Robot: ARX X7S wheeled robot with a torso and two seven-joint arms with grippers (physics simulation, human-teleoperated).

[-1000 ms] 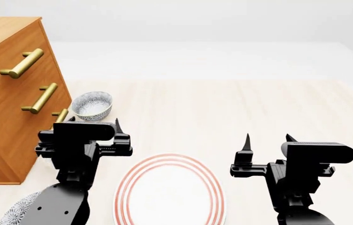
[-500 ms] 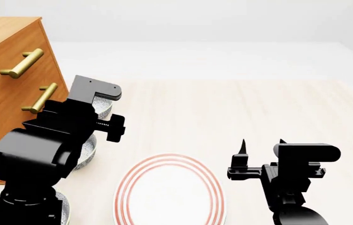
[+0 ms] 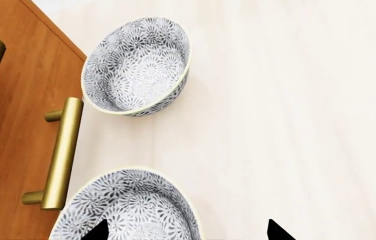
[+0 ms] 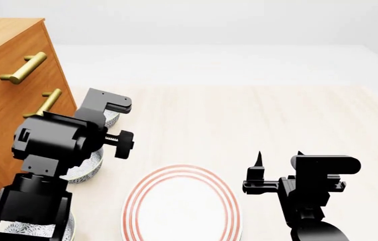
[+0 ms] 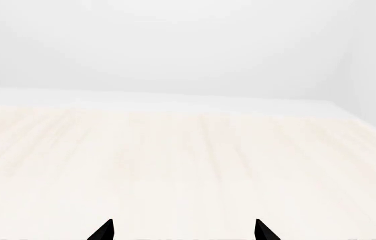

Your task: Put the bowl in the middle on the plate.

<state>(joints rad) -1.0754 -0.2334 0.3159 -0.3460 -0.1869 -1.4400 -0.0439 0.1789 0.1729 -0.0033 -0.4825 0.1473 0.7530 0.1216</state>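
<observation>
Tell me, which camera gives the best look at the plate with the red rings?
The head view: the plate lies between the two arms, its red rings plain, only its near edge cut off by the frame. The left wrist view shows bowls and a drawer front instead; the right wrist view shows only bare table.

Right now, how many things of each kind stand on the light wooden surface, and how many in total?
Bowls: 3 (far bowl, middle bowl, near bowl, mostly hidden)
Plate: 1
Wooden cabinet: 1
Total: 5
</observation>
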